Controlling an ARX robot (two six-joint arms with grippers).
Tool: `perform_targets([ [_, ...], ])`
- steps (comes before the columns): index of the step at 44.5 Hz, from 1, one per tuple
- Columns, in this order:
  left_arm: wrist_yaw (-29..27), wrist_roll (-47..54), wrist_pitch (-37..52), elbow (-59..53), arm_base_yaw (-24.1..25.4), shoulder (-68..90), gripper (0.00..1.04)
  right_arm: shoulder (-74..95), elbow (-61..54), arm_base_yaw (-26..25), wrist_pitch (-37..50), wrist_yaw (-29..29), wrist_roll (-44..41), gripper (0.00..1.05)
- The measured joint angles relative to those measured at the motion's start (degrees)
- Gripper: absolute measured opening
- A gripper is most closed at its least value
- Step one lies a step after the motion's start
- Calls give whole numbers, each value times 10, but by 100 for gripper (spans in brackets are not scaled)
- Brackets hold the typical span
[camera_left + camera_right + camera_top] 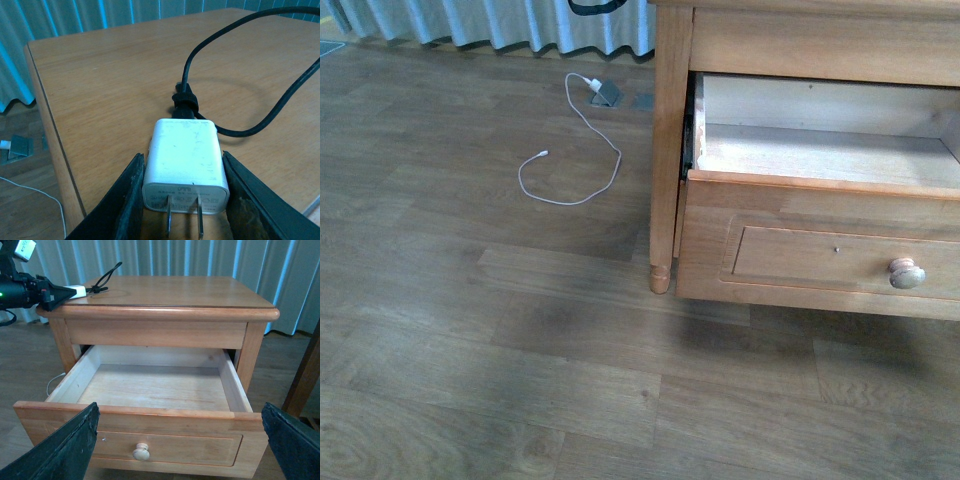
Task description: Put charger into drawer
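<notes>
Left claw (181, 156) clamped on small white rectangular charger block (185, 160), which rests on wooden nightstand top (110, 85), ready to lift. Light-brown wooden upper drawer (790, 215), 3 o'clock in front view, stands open to receive it. Idle right claw (178, 410) spread wide.

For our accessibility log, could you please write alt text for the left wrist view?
A white charger, prongs toward the camera, is gripped between the left tool's two dark fingers on a wooden nightstand top. Its black cable loops away across the wood; a thin white cable lies on the floor below.
</notes>
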Motion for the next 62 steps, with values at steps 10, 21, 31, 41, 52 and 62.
perform_targets([
  [10,38,-9,61,-119,-1,-70,40,0,0,0,0,0,0,96],
  [21,108,1,71,-245,-13,-179,40,0,0,0,0,0,0,96],
  [31,143,40,55,-322,-53,-217,40,0,0,0,0,0,0,96],
  [41,104,69,22,-292,-94,-149,40,0,0,0,0,0,0,96],
  [52,50,90,-12,-221,-114,-57,50,0,0,0,0,0,0,96],
  [62,-39,101,11,-229,-119,-80,94,0,0,0,0,0,0,96],
])
